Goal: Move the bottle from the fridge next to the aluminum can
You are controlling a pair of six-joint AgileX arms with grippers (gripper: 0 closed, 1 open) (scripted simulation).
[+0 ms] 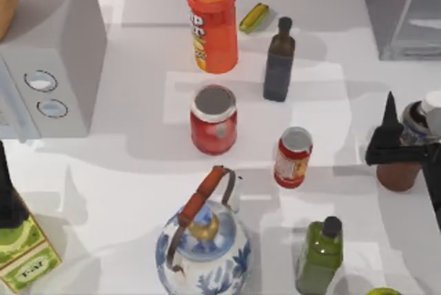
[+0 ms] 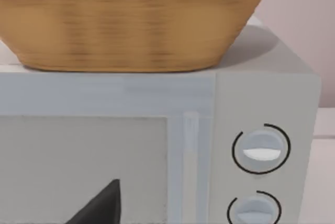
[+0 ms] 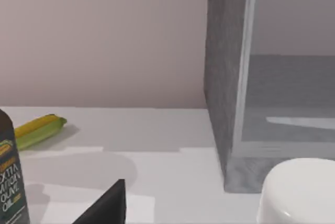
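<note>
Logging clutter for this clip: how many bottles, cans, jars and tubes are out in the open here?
Bottles: 3 (dark bottle, green bottle, the bottle in the right gripper)
Cans: 1 (aluminum can)
Jars: 1 (red jar)
Tubes: 1 (chip tube)
Total: 6

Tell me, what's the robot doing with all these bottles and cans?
The right gripper is at the table's right side, its fingers around the bottle of reddish-brown liquid, in front of the fridge. The bottle is outside the fridge but apart from the aluminum can, which stands to its left. The left arm is parked facing the microwave.
</note>
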